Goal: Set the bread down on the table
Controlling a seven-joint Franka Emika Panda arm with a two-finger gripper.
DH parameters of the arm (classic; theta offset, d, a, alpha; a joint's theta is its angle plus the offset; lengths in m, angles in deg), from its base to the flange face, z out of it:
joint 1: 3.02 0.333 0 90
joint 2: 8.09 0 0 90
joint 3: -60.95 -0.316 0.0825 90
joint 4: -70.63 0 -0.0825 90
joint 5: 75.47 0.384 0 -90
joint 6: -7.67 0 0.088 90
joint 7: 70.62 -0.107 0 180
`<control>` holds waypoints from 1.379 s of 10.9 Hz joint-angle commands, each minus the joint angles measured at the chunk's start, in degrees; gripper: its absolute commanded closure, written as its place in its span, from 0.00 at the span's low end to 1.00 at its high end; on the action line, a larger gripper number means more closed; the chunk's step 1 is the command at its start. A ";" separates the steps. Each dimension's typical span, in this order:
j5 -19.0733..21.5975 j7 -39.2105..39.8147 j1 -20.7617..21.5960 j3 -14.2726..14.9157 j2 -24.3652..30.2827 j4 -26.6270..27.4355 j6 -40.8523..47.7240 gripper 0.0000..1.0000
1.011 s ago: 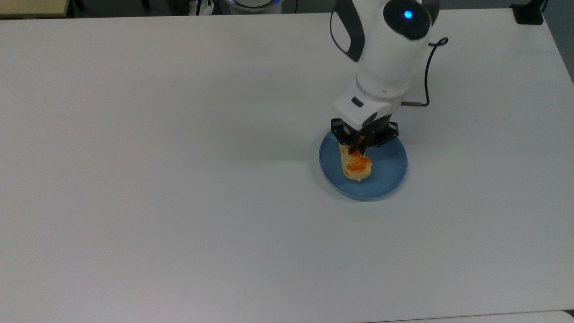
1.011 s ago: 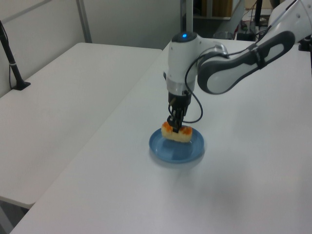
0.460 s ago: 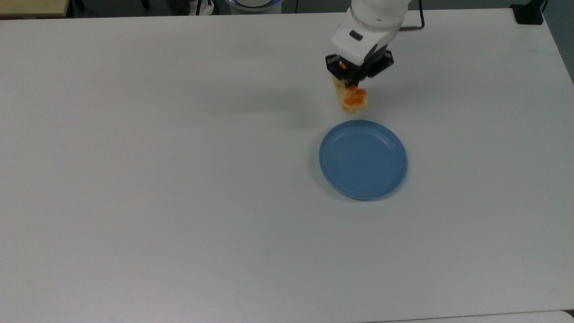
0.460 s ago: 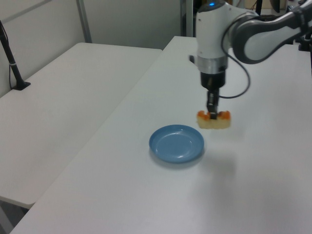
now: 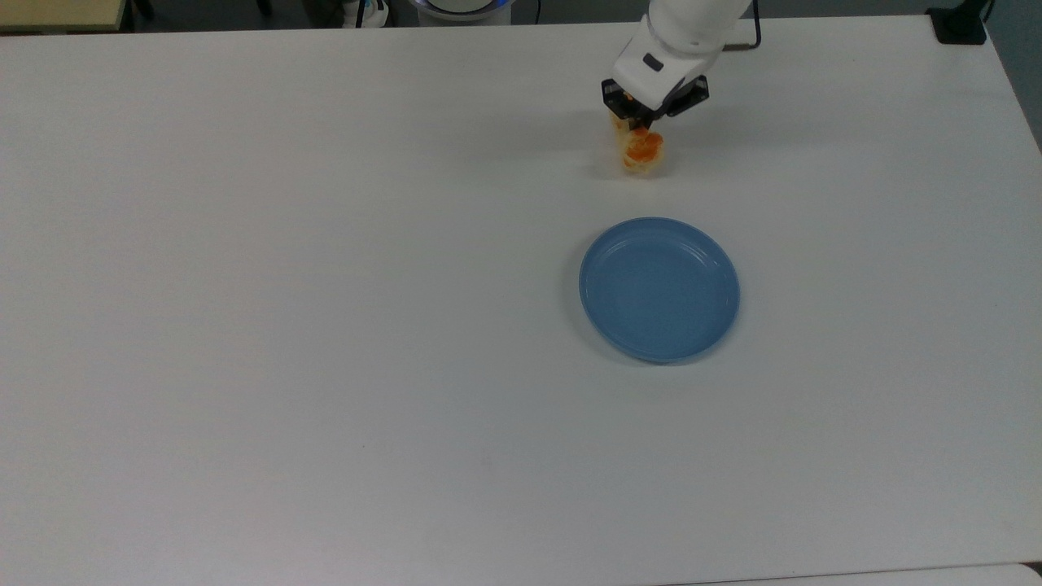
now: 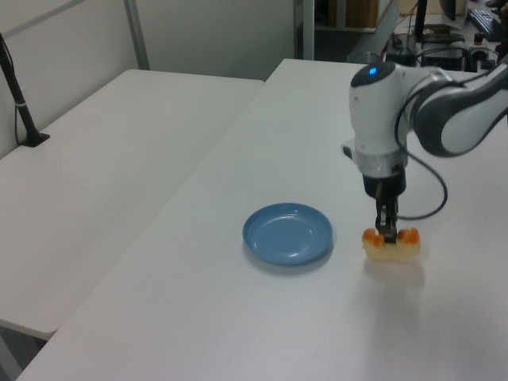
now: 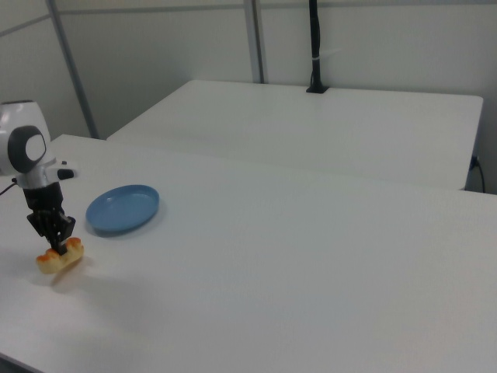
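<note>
Whereas a sec ago the bread (image 5: 641,154) sat on the blue plate (image 5: 659,289) under the gripper (image 5: 643,130), it's now off the plate, in the upper right of the top view, and lower than half a sec ago; the plate is bare. In the left view the bread (image 6: 390,244) is at right of centre, well apart from the plate (image 6: 287,233), its underside at or just above the surface (image 6: 238,317), can't tell which. Gripper (image 6: 387,232) points straight down w/ fingers pinched on the bread's middle. In the right view, gripper (image 7: 59,242) and bread (image 7: 60,256) sit at the lower left, plate (image 7: 122,208) near. Surface is plain white; a second white table (image 7: 326,132) and pale partition walls are behind it.
</note>
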 commanded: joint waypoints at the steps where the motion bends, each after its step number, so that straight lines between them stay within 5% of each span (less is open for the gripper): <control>1: 0.74 -4.02 -0.78 -0.90 -1.15 0.48 -2.85 0.57; 2: 0.48 -4.19 -1.05 -0.90 -1.06 0.39 -2.33 0.04; 5: -1.72 -4.11 -1.48 -0.81 1.47 -2.23 3.71 0.00; 8: -2.35 6.11 -10.59 -0.64 5.35 -12.84 14.16 0.00; 11: -0.33 18.62 -17.11 5.32 5.35 -20.68 19.46 0.00; 13: 0.65 26.36 -22.04 6.74 5.53 -23.15 21.31 0.00; 15: 0.65 26.39 -21.53 9.72 5.62 -24.57 22.28 0.00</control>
